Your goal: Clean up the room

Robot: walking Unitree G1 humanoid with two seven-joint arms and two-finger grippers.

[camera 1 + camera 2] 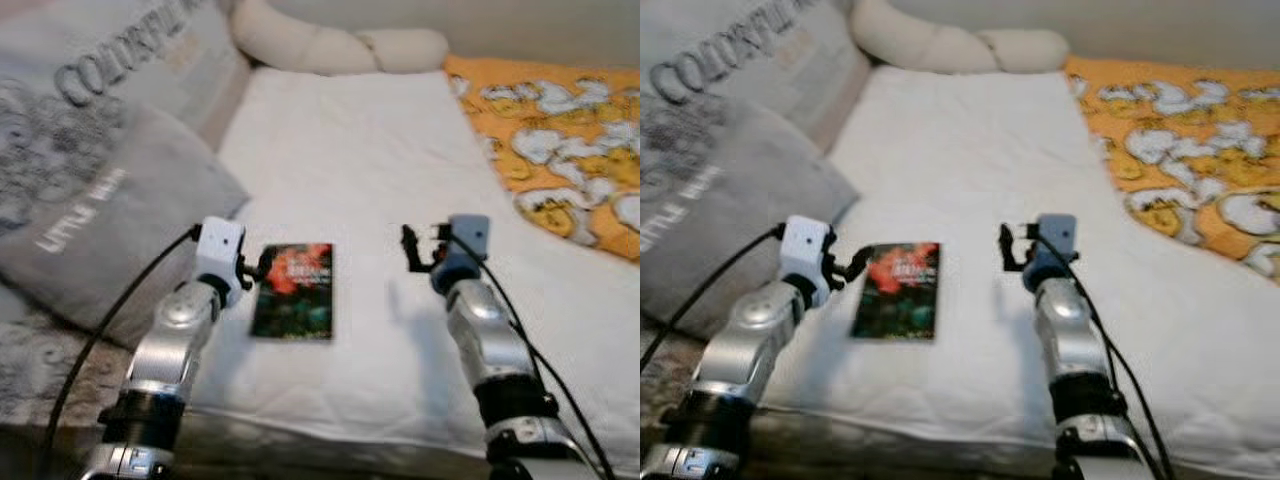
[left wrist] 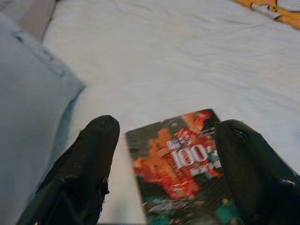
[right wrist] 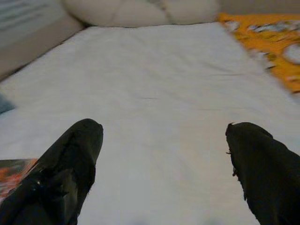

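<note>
Two silver arms ending in camera blocks and black fingers

The left arm [image 1: 170, 340] is polished silver with rounded segments, a black collar near its base and a white boxy wrist block; a black cable loops from that block down along it; the right arm [image 1: 490, 340] is the same silver with a grey-blue wrist block, a black band lower down and black cables trailing beside it; the fingers [image 2: 79, 173] are long, matte black and round-tipped.

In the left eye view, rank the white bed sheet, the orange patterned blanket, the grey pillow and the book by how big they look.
1. White bed sheet
2. Grey pillow; nearness to the camera may inflate it
3. Orange patterned blanket, partly cut off
4. Book
</note>
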